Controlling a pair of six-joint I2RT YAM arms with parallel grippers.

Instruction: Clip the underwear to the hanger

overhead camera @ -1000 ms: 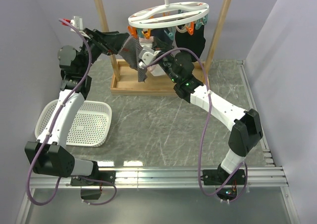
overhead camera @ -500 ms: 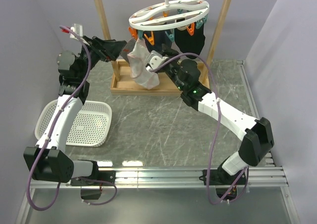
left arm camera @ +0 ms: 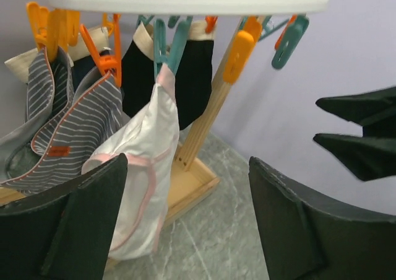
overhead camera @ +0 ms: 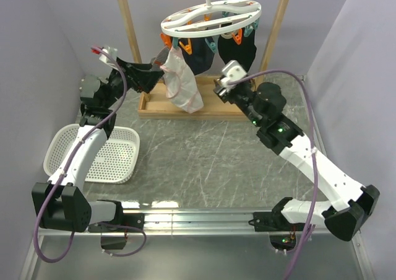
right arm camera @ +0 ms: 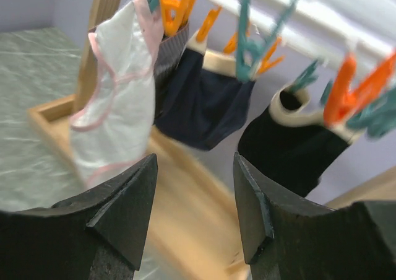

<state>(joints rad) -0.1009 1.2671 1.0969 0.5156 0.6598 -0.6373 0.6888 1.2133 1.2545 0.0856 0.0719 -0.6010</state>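
1. Grey marbled table [overhead camera: 204, 150], walled on three sides. A wooden rack [overhead camera: 133, 38] stands at the far edge, and the hanger [overhead camera: 210, 17] is hooked on its top bar.
2. Change: half a second ago the right gripper [overhead camera: 221, 89] was up among the clips, against the underwear [overhead camera: 179, 82]. It has since drawn back to the right and now sits well apart from it.
3. The underwear stayed up when the gripper let go. It hangs by one corner from a teal clip [left arm camera: 162, 44] under the hanger's left side.
4. Meaning: only one corner is clipped, with more of the clipping step left. How firmly the clip bites is hard to judge from here.
5. Underwear: white, thin and limp, with pink trim. It droops in a narrow fold beside a striped cloth [left arm camera: 68, 125], clear of the table, with dark garments [overhead camera: 201, 54] behind.
6. Left gripper [overhead camera: 158, 74]: just beside the underwear, with the fingers spread wide and nothing between them.
7. Right gripper: the fingers are likewise parted and empty.
8. A white basket [overhead camera: 117, 156] lies near the left arm.
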